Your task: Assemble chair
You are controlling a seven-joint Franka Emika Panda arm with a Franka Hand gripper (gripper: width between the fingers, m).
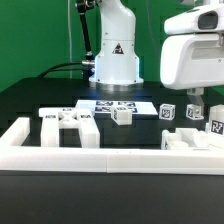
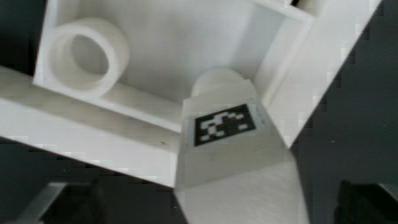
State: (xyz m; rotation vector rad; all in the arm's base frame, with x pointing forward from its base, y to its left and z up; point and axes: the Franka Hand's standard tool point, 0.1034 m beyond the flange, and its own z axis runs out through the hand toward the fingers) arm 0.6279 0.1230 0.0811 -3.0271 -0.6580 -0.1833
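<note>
Loose white pieces of a chair lie spread over a black worktop (image 1: 35, 98) beneath a Franka arm. At the exterior view's left, a cluster of blocky parts (image 1: 68, 124) with black-and-white tags sits just behind the long white border rail (image 1: 100, 157) that runs across the front of the scene. Towards the middle, the flat marker board (image 1: 118, 104) lies in front of the arm's white base (image 1: 115, 55), with a small tagged block (image 1: 122, 117) at its front edge. Further right, a second tagged block (image 1: 168, 112) stands apart on the bare worktop. Beside it the tool (image 1: 196, 99) hangs from the bulky white wrist, its short dark fingers reaching down to a tagged piece (image 1: 193, 114) directly beneath them; whether they are closed on it or only just above it cannot be told from this angle. At the exterior view's right edge another tagged part (image 1: 215, 126) stands near a low group of parts (image 1: 188, 141) resting just behind the rail. The wrist view is filled at close range by a white panel (image 2: 160, 60) with a raised ring (image 2: 80, 52) around a round hole, crossed by a white bar (image 2: 222, 165) bearing a square tag (image 2: 222, 122); the bar appears to lie over the panel, though the tight, blurred framing leaves that uncertain
</note>
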